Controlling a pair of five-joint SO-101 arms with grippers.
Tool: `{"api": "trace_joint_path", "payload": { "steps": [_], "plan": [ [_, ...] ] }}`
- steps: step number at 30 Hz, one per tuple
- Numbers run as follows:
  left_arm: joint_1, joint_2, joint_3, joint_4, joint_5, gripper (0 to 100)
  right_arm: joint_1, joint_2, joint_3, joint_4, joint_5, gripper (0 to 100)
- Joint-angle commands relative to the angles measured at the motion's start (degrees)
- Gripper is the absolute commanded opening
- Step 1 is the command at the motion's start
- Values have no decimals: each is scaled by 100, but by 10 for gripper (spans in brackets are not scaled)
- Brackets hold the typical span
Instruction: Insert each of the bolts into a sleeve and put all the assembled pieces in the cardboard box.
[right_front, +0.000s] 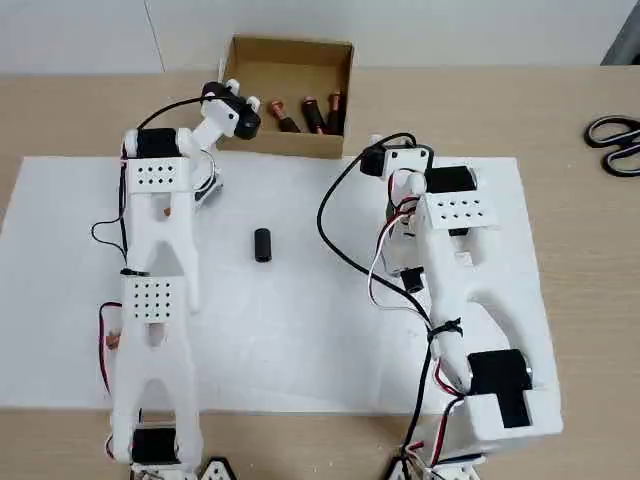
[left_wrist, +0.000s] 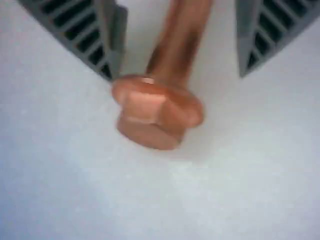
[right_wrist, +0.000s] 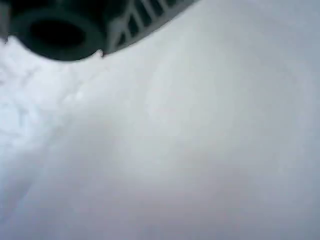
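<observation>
Left gripper (left_wrist: 177, 74): open wide, holding nothing. A bolt (left_wrist: 157, 117) lies on the white sheet (left_wrist: 240, 190) with its shank running up between the two ribbed fingers (left_wrist: 95, 35). There is a gap on each side, so neither finger touches it. The copper hex head is mid-frame in the left wrist view, facing the camera.

Right gripper (right_wrist: 57, 42): closed on the held sleeve (right_wrist: 55, 32). It sits in the top left corner of the right wrist view, black, with its bore towards the camera. One ribbed finger (right_wrist: 140, 20) presses on its side. The other finger is mostly hidden behind it. Sheet below it.

High view:
- The left arm (right_front: 155, 260) runs up the left side of the frame. Its far end is at upper left, just off the near left corner of the box (right_front: 285, 145).
- The right arm (right_front: 460, 260) is on the right side of the frame, folded, with its wrist at upper centre-right, below and to the right of the box.
- The box is at top centre, at the sheet's far edge. There are three assembled pieces (right_front: 310, 113) inside, side by side along its right half, copper heads showing.
- The loose sleeve (right_front: 262, 244) is black and lies on the sheet at centre frame, between the arms and well apart from both.
- Scissors (right_front: 612, 140) lie on the bare table (right_front: 560, 100) at the right edge, off the sheet.
</observation>
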Motion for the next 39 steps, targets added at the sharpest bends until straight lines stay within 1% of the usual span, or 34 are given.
{"api": "trace_joint_path", "payload": {
  "steps": [1,5,15,24,34,39],
  "plan": [
    [0,26,57,18,176,58,4,-330,-220,-22,18,5],
    [62,26,40,97,369,12,4,-330,-220,-22,18,5],
    [264,-97,31,105,800,7,4,-321,-220,-22,18,5],
    [352,-1363,75,114,1451,7,4,-356,-220,-22,18,5],
    [325,-2286,84,132,2611,7,13,-365,-237,22,18,5],
    [325,-3314,778,132,2963,7,13,-365,-246,22,18,5]
  ]
}}
